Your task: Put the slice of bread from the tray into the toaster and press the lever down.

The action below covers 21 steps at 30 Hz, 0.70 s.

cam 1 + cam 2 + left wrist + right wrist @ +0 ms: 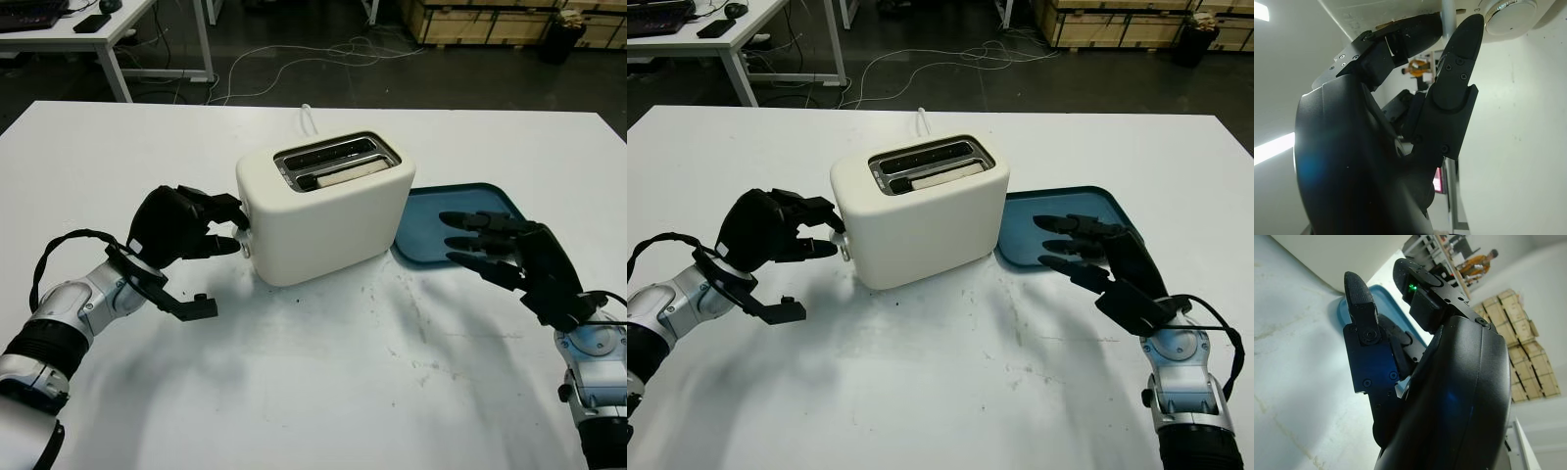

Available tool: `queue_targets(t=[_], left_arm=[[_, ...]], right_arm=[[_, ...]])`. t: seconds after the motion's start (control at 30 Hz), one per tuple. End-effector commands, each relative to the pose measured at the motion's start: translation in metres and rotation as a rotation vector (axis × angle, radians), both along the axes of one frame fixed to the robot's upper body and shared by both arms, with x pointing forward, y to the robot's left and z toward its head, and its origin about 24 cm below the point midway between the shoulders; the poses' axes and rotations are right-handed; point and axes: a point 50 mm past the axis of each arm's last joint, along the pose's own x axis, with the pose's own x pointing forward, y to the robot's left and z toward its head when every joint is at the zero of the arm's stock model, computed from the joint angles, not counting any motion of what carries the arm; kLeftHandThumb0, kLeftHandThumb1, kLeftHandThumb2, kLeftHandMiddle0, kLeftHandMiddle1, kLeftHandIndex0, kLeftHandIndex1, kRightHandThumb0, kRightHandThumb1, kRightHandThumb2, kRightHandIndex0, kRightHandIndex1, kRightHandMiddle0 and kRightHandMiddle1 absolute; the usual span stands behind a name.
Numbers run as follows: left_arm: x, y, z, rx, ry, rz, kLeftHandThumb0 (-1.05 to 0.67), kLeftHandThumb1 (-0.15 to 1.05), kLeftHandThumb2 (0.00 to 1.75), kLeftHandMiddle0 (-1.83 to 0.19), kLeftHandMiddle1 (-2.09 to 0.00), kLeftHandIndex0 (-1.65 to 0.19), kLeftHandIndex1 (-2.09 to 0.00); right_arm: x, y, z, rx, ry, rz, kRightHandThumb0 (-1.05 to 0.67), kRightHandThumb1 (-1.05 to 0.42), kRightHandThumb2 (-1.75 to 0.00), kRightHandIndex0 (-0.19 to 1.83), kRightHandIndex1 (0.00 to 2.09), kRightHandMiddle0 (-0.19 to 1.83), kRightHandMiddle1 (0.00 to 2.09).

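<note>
One white table: toaster, blue tray; left hand closed, right hand empty, uncurled; cables on floor.

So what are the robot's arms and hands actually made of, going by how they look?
Both hands, left hand and right hand, are matte black, blocky shells with three jointed fingers and visible screws. The forearms are silver metal with black bands, and a black cable loops beside the left one. A green light glows on the right hand.

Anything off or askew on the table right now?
Nothing stands out. Bread sits in the toaster, tray flat beside it. Left hand is at the lever end; right hand open over the tray.
</note>
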Motion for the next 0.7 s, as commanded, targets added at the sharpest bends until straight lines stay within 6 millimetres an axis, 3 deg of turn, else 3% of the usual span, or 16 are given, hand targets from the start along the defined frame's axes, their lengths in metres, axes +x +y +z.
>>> queue_targets(t=[0.0, 0.27, 0.33, 0.5, 0.57, 0.67], left_arm=[[-0.006, -0.016, -0.019, 0.054, 0.083, -0.058, -0.58, 0.83, 0.0, -1.09, -1.75, -0.91, -0.78], [-0.015, -0.027, -0.029, 0.018, 0.089, -0.07, -0.6, 0.85, 0.01, -1.08, -1.75, -0.9, -0.78], [-0.024, -0.045, -0.047, -0.005, 0.099, -0.063, -0.57, 0.82, 0.01, -1.04, -1.75, -0.89, -0.77], [-0.06, -0.105, -0.124, 0.024, 0.352, -0.046, -0.55, 0.81, 0.0, -1.03, -1.75, -1.0, -0.64], [-0.068, -0.118, -0.135, 0.004, 0.423, -0.045, -0.55, 0.79, 0.0, -1.05, -1.75, -1.1, -0.47], [-0.066, -0.115, -0.134, -0.011, 0.421, -0.033, -0.56, 0.79, 0.01, -1.06, -1.75, -1.15, -0.4]], right_arm=[[-0.002, -0.002, 0.002, 0.011, -0.007, -0.006, -0.42, -0.92, -0.04, 0.95, 0.0, 0.8, 0.0], [-0.011, -0.005, 0.004, 0.014, 0.005, -0.005, -0.43, -0.92, -0.05, 0.95, 0.0, 0.8, 0.0], [-0.014, -0.006, 0.002, 0.005, 0.012, -0.007, -0.43, -0.92, -0.04, 0.94, 0.0, 0.81, 0.0], [-0.014, -0.009, -0.001, -0.021, 0.037, -0.007, -0.48, -0.92, -0.06, 0.94, 0.0, 0.81, 0.0], [-0.012, -0.008, 0.0, -0.039, 0.051, 0.003, -0.5, -0.92, -0.07, 0.93, 0.0, 0.8, 0.0], [-0.009, -0.006, 0.001, -0.032, 0.046, 0.015, -0.48, -0.92, -0.06, 0.94, 0.01, 0.8, 0.0]])
